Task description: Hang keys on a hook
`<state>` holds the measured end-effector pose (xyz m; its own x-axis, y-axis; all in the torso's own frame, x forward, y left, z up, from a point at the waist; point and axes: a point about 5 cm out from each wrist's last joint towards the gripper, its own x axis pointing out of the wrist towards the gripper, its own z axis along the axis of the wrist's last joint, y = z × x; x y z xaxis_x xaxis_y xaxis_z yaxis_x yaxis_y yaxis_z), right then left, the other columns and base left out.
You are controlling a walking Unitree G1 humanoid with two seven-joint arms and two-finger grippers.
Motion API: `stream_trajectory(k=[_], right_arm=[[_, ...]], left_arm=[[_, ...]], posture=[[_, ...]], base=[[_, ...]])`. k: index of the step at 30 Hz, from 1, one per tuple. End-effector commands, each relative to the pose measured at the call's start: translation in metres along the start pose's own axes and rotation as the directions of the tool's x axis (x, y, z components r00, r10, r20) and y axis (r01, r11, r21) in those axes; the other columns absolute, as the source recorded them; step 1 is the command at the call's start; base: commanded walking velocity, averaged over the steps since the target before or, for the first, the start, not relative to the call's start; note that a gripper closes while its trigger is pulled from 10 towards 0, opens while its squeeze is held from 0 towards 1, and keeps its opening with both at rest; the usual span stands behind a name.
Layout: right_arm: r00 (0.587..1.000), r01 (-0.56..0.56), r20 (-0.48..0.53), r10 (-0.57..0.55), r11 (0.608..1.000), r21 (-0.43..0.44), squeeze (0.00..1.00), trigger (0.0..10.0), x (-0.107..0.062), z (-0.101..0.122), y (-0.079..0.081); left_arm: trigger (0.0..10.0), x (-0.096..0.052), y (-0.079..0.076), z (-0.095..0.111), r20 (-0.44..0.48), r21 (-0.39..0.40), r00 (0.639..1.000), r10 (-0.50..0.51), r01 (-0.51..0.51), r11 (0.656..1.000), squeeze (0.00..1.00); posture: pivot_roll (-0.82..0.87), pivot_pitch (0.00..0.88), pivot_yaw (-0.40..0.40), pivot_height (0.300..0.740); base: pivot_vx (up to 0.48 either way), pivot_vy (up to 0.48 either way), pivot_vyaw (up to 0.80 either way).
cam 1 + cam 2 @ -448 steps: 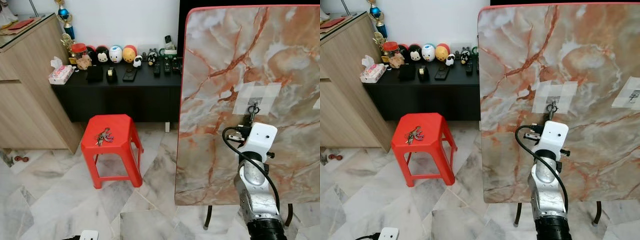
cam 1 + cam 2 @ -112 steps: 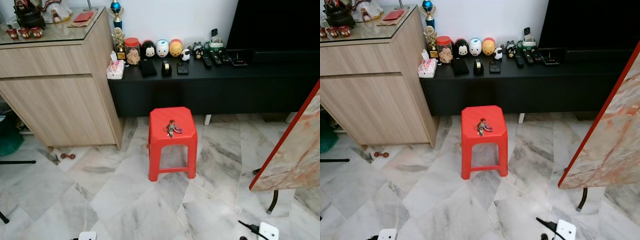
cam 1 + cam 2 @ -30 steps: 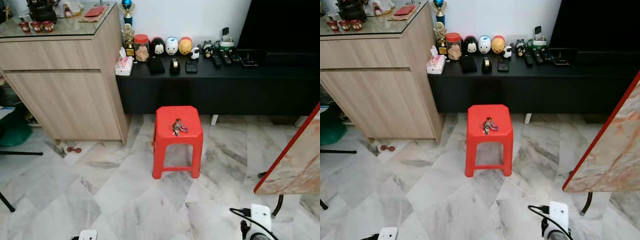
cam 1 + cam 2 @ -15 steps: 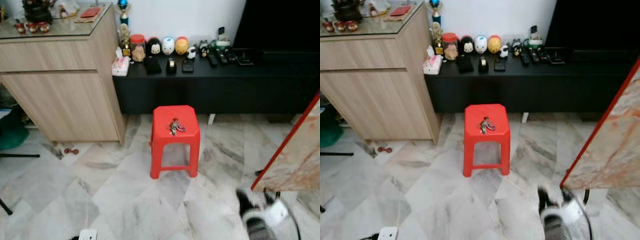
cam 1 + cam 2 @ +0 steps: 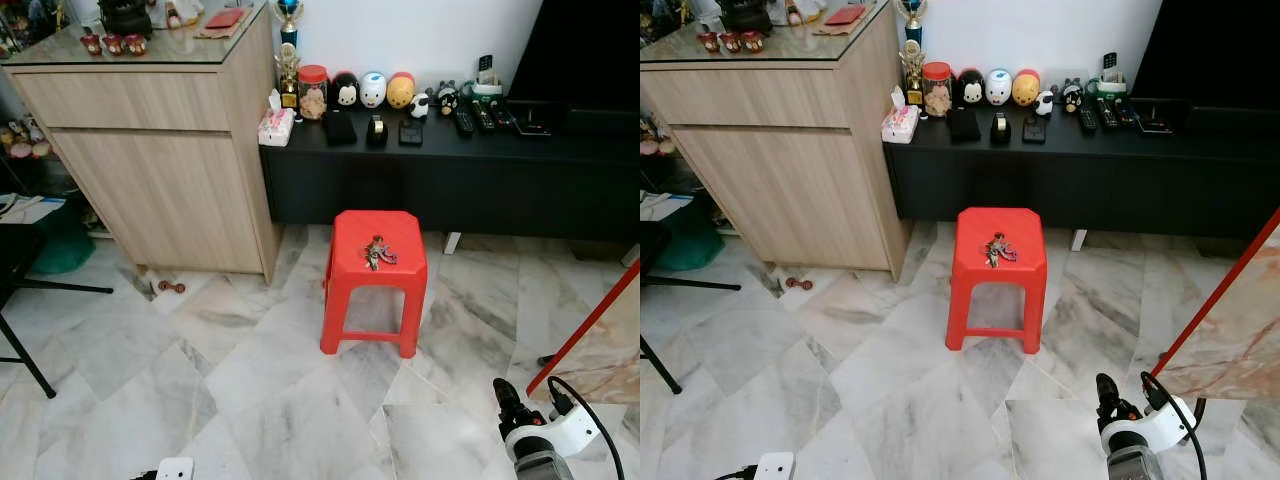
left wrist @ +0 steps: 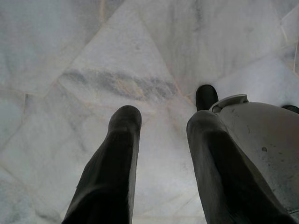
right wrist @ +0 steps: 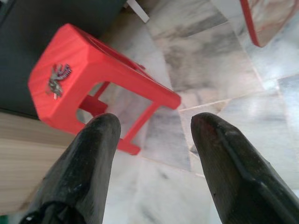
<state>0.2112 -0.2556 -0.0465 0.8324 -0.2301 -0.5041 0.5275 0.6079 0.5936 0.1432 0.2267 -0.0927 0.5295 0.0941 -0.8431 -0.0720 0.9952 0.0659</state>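
- The right gripper point(image 7: 154, 135) hangs low at about 5 o'clock in the head views, its two black fingers point(image 7: 93, 158) spread apart and holding nothing; its wrist view looks past them at the stool.
- The left gripper point(image 6: 161, 126) points down at the marble floor point(image 5: 250, 400), fingers parted and empty, beside a grey rounded part of the robot.
- At about 11 o'clock from the right gripper stands a red plastic stool point(image 5: 377, 275), square-topped with splayed legs.
- The keys point(image 5: 378, 252), a small metal bunch with a pink tag, lie on the stool's seat near its middle.
- At 3 o'clock a marble-patterned board with a red edge point(image 5: 590, 325) leans in.
- Behind the stool, at 12 o'clock, runs a long black low cabinet point(image 5: 450, 170); on it stand a glass jar point(image 5: 313, 92) with a red lid, holding something brownish, a tissue pack point(image 5: 276, 126) and round toy figures point(image 5: 372, 90).
- At 10 o'clock stands a pale wooden cupboard point(image 5: 160, 170) with a glass top.
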Motion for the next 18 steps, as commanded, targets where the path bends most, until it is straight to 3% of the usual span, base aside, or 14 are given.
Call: stream_trajectory(k=[1,2,5,10,11,15,18], right_arm=[[0.998,0.059,-0.011,-0.059,0.997,-0.041,0.0,10.0,-0.003,-0.002,-0.008],[0.998,0.066,-0.01,-0.067,0.997,-0.042,0.0,10.0,-0.003,-0.002,-0.008],[0.988,0.14,-0.043,-0.149,0.976,-0.168,0.0,10.0,-0.007,-0.006,-0.017],[0.981,0.157,-0.076,-0.178,0.961,-0.227,0.0,10.0,-0.01,-0.012,-0.021],[0.97,0.183,-0.096,-0.224,0.93,-0.318,0.0,10.0,-0.012,-0.018,-0.024],[0.953,0.206,-0.118,-0.278,0.884,-0.419,0.0,10.0,-0.015,-0.027,-0.025],[0.943,0.159,-0.137,-0.302,0.774,-0.613,0.0,10.0,-0.015,-0.032,-0.023]], left_arm=[[10.0,-0.001,0.002,-0.004,-0.019,0.018,1.0,0.003,-0.003,1.0,0.0],[10.0,-0.001,0.002,-0.004,-0.019,0.018,1.0,0.004,-0.003,1.0,0.0],[10.0,-0.001,0.003,-0.004,-0.019,0.018,1.0,0.005,-0.005,1.0,0.0],[10.0,-0.001,0.004,-0.004,-0.02,0.019,1.0,0.009,-0.008,1.0,0.0],[10.0,-0.001,0.005,-0.004,-0.022,0.022,1.0,0.009,-0.009,1.0,0.0],[10.0,-0.002,0.008,-0.004,-0.019,0.031,1.0,0.01,-0.01,0.999,0.0],[10.0,-0.002,0.009,-0.004,-0.018,0.013,1.0,0.022,-0.022,1.0,0.0]], posture=[[-0.11,0.0,0.035,0.74],[-0.11,0.0,0.035,0.74],[-0.11,0.0,0.038,0.74],[-0.11,0.0,0.042,0.74],[-0.1,0.0,0.042,0.74],[-0.07,0.0,0.01,0.74],[-0.05,0.0,-0.014,0.74]], base=[[0.0,0.0,0.0],[0.0,0.0,0.0],[0.0,0.0,0.0],[0.0,0.0,0.0],[0.0,0.0,0.0],[0.0,0.0,0.0],[0.0,0.0,0.0]])
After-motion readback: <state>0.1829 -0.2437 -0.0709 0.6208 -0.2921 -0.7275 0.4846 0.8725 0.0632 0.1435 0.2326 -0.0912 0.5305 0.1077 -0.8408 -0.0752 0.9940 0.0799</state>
